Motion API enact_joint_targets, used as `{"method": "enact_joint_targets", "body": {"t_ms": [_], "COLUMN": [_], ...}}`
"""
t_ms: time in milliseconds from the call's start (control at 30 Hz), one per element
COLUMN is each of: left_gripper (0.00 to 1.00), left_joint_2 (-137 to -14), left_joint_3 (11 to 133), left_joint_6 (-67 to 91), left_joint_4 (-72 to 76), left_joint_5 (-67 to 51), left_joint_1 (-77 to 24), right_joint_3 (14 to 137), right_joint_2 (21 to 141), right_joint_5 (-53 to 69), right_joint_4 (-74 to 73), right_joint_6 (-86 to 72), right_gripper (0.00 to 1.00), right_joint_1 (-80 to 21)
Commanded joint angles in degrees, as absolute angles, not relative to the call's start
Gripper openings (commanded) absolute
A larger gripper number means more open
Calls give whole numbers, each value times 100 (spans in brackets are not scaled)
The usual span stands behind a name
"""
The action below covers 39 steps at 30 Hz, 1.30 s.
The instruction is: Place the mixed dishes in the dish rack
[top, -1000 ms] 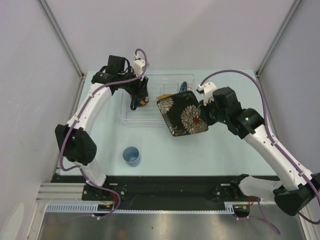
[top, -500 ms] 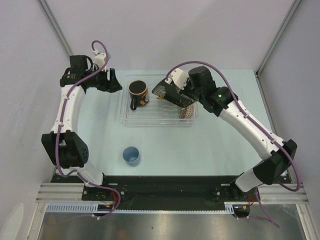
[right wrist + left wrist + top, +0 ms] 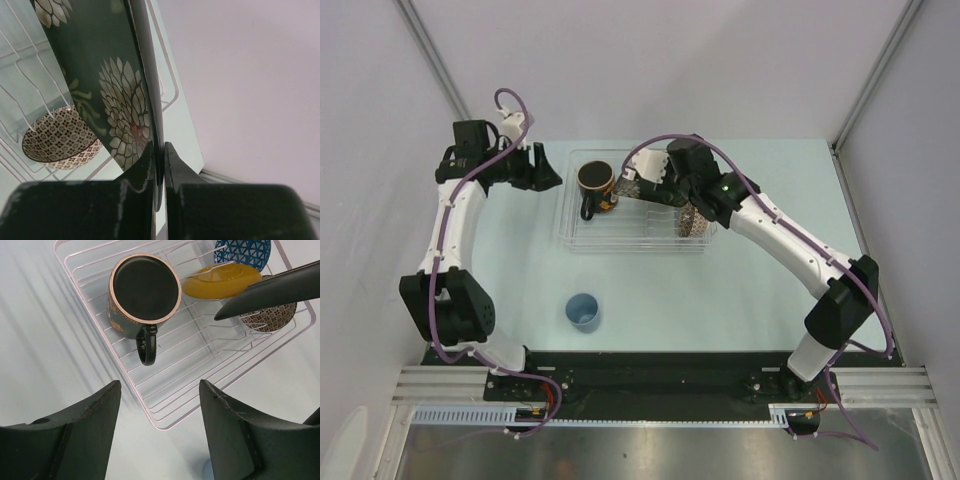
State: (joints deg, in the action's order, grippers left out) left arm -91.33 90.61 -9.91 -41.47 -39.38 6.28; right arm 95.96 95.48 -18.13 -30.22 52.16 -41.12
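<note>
Top view downward; wrist views close, sharing dish rack (image 3: 190, 365).

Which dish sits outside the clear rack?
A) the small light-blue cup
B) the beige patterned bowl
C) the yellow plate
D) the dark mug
A: the small light-blue cup stands alone on the table, well apart from the dish rack, which holds the other three.

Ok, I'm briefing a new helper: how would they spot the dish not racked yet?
Find the clear dish rack mid-table. Toward the arm bases from its left end stands a small light-blue cup, upright and alone. It is the only dish standing on the table itself.
</note>
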Motion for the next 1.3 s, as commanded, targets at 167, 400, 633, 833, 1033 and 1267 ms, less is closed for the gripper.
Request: {"method": "enact_joint_targets", "body": {"t_ms": [167, 400, 633, 833, 1033, 1267], "left_gripper": [69, 69, 69, 69, 69, 69], "left_joint_2": [-8842, -8789, -8850, -8851, -8816, -8754], "left_joint_3": [8877, 8745, 8701, 8728, 8605, 8508], "left_joint_6": [-809, -747, -668, -642, -641, -598], "left_joint_4": [-3779, -3621, -3524, -3489, -3445, -3349], "left_joint_5": [-4254, -4298, -4368, -4377, -4377, -4386], "left_joint_1": [782, 835, 870, 879, 879, 879], "right_joint_3": [9545, 9282, 8913, 8754, 8754, 9026], "right_joint_2": [9431, 9448, 9273, 9255, 9088, 8974], "right_joint_5": [-2224, -2224, -2276, -2338, -2671, -2909], "right_joint_4": [-1600, -1512, -1591, -1714, -1108, -914], "right_joint_6": [5660, 5774, 5634, 5511, 5905, 6266], "right_gripper": [0, 0, 0, 0, 0, 0], "right_joint_1": [-4227, -4394, -4517, -4561, -4693, -4851]}}
